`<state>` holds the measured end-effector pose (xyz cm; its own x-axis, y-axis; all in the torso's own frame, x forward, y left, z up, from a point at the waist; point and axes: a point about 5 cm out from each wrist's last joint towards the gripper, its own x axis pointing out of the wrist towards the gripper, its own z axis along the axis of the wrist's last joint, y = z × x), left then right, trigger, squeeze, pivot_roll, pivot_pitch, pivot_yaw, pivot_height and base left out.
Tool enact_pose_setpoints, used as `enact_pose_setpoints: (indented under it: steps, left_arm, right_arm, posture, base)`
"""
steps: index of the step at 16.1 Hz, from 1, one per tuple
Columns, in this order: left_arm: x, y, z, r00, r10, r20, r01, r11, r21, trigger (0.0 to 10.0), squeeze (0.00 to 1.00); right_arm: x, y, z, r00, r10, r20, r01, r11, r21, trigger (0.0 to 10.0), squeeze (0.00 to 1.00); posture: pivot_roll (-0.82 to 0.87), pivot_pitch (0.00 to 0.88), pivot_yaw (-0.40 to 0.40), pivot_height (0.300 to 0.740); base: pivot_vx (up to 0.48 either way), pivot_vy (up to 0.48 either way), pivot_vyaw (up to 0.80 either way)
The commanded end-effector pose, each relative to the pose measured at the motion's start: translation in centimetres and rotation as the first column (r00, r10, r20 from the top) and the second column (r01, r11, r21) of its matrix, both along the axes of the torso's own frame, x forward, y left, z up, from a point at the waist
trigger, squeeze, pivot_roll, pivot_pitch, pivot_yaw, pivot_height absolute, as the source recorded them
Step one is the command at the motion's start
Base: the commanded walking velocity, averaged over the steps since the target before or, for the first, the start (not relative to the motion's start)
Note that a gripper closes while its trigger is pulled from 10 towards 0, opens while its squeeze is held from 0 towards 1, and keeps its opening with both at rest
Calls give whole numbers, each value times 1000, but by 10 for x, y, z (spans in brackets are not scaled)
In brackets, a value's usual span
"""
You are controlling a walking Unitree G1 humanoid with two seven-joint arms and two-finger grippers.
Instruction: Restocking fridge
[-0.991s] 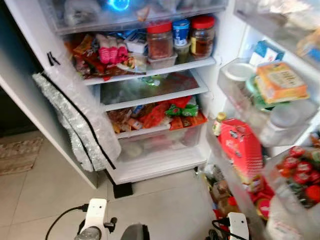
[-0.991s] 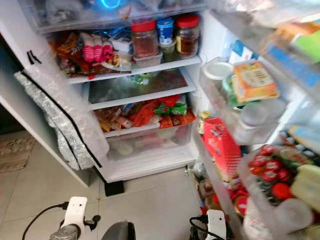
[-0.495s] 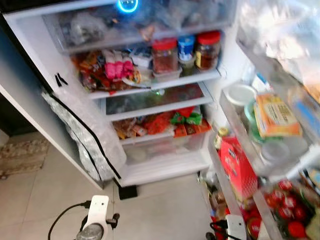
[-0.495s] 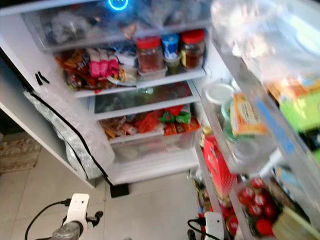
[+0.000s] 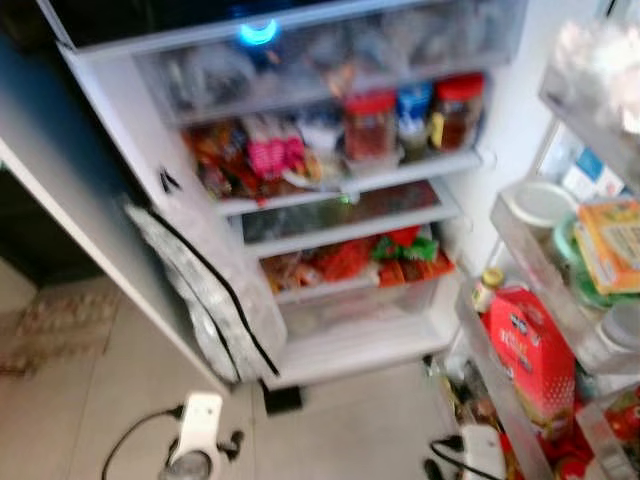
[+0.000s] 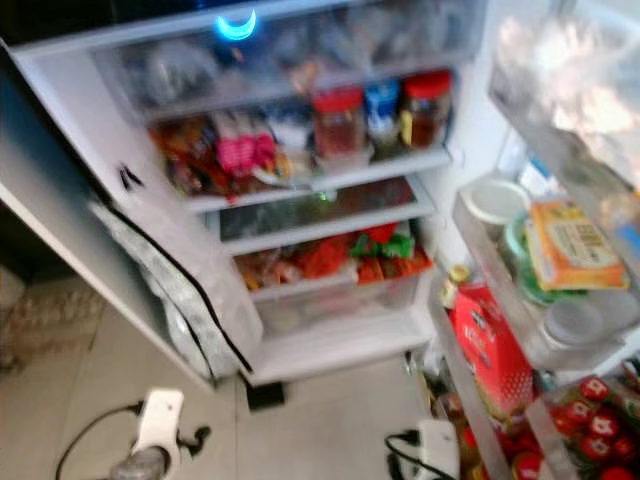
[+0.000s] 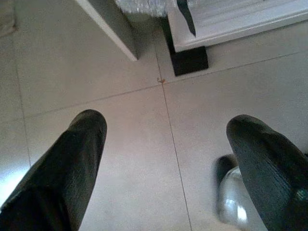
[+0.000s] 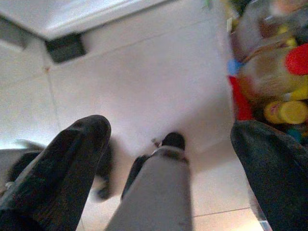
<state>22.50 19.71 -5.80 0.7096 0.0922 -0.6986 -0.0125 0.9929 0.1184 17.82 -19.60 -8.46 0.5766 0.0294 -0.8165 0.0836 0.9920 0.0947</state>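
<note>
Red-lidded jars (image 5: 372, 125) crowd the open fridge (image 5: 350, 345) at centre frame. Left tool (image 7: 168, 159) and right tool (image 8: 168, 163) hang spread wide, empty, over the tiled floor (image 7: 125, 120). Best to find restock items first.

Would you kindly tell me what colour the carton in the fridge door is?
The carton is red, clearest in the right eye view.

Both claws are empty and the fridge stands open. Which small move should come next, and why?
Probably turn to find an item to stock. The left claw and right claw hang open over the tiled floor, holding nothing, while the fridge's glass shelf has free room.
</note>
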Motion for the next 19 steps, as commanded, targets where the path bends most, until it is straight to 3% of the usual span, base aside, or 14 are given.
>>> enact_pose_setpoints:
  steps: [1, 11, 19]
  left_arm:
    - [-5, 7, -2, 1000, -8, -20, 8, 1000, 28, 10000, 0]
    - [-7, 0, -5, 999, -19, -26, 20, 1000, 21, 10000, 0]
    - [-14, 11, -7, 999, -9, -45, 10, 1000, 28, 10000, 0]
  right_arm:
    - [-3, 9, -3, 1000, -4, -12, 5, 1000, 27, 10000, 0]
    - [-3, 9, -3, 1000, -9, -9, 9, 1000, 24, 10000, 0]
    - [-3, 8, -3, 1000, -18, -12, 19, 1000, 18, 10000, 0]
  posture:
    - [57, 88, 56, 729]
    - [57, 89, 55, 729]
    - [56, 92, 55, 729]
  base:
    - [0, 480, 0]
    - [0, 480, 0]
    - [0, 480, 0]
